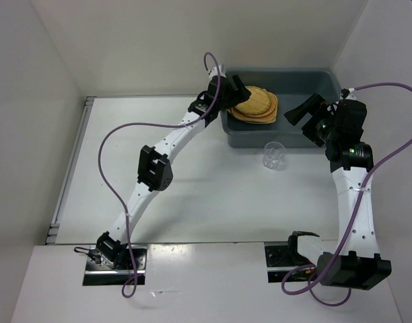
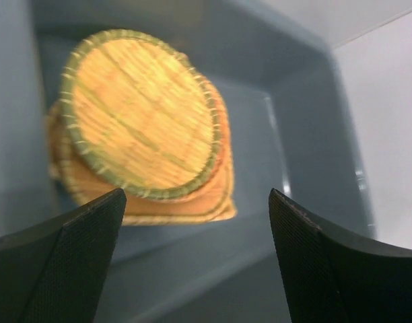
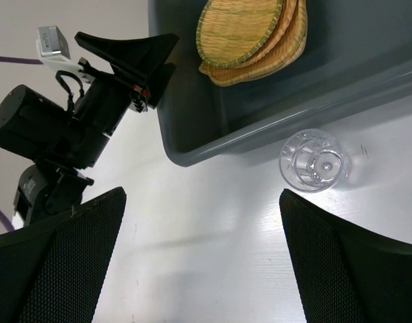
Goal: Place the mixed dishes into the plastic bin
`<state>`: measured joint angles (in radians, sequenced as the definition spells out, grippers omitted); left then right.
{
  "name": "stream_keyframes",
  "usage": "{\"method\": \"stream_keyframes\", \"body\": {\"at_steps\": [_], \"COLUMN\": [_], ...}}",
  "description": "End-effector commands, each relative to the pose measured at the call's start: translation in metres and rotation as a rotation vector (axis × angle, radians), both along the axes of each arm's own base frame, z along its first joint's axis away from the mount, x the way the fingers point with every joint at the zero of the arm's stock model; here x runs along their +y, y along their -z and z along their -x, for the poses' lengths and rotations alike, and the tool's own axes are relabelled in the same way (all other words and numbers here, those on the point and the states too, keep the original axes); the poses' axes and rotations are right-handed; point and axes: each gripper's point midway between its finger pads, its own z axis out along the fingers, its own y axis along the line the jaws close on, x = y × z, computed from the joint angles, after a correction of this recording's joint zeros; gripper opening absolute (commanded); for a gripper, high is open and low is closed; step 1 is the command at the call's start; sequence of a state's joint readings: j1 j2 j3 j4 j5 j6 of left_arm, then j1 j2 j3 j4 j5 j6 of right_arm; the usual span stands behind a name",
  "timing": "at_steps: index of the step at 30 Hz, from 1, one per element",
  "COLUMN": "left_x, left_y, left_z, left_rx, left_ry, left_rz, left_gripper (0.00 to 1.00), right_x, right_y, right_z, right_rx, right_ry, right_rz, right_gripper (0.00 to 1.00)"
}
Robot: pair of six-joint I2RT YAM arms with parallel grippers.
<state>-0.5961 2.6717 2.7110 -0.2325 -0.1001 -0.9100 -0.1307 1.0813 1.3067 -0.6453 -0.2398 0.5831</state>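
Observation:
A stack of woven orange-tan plates (image 1: 257, 105) lies in the left half of the grey-blue plastic bin (image 1: 307, 79). On top is a round plate with a greenish rim (image 2: 142, 114). My left gripper (image 1: 234, 91) hangs open just above the stack, with nothing between its fingers (image 2: 91, 235). A small clear glass cup (image 1: 274, 155) stands upright on the table, just in front of the bin's near wall. My right gripper (image 1: 310, 118) is open and empty at the bin's right front, above and to the right of the cup (image 3: 312, 161).
The bin's right half (image 2: 307, 134) holds nothing. White walls close in the table at the back and on both sides. The left arm's wrist (image 3: 71, 128) reaches over the bin's left rim (image 3: 192, 151).

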Motion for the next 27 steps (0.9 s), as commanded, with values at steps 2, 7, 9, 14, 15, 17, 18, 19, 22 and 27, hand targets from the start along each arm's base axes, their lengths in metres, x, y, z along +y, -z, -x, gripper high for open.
{"method": "stream_keyframes", "body": {"at_steps": [2, 7, 9, 14, 15, 17, 18, 19, 22, 27], "left_x": [0.025, 0.036, 0.056, 0.125, 0.141, 0.161, 0.176, 0.184, 0.213, 0.273], "left_y": [-0.090, -0.145, -0.152, -0.139, -0.157, -0.134, -0.110, -0.100, -0.063, -0.045], "left_z": [0.016, 0.056, 0.076, 0.128, 0.148, 0.166, 0.184, 0.193, 0.228, 0.274], "left_rx": [-0.139, -0.192, -0.193, -0.182, -0.211, -0.157, -0.106, -0.081, -0.001, 0.061], "left_ry": [-0.002, 0.098, 0.092, -0.038, -0.054, -0.061, -0.062, -0.066, -0.075, -0.195], "left_rz": [-0.049, -0.087, -0.149, -0.247, -0.245, -0.286, -0.336, -0.357, -0.393, -0.477], "left_gripper": [0.93, 1.00, 1.00, 1.00, 1.00, 1.00, 1.00, 1.00, 1.00, 1.00], "right_x": [0.001, 0.008, 0.014, 0.025, 0.027, 0.031, 0.031, 0.032, 0.025, -0.001], "right_y": [-0.009, -0.022, -0.028, -0.040, -0.034, -0.034, -0.026, -0.026, -0.010, 0.004], "right_z": [0.005, 0.014, 0.022, 0.044, 0.045, 0.061, 0.063, 0.068, 0.080, 0.105], "right_rx": [-0.038, -0.080, -0.104, -0.160, -0.144, -0.151, -0.134, -0.133, -0.102, -0.072], "right_ry": [-0.003, -0.043, -0.077, -0.155, -0.171, -0.200, -0.205, -0.205, -0.155, -0.003], "right_rz": [0.022, 0.022, 0.022, 0.064, 0.066, 0.079, 0.086, 0.086, 0.101, 0.172], "right_gripper": [1.00, 1.00, 1.00, 1.00, 1.00, 1.00, 1.00, 1.00, 1.00, 1.00]}}
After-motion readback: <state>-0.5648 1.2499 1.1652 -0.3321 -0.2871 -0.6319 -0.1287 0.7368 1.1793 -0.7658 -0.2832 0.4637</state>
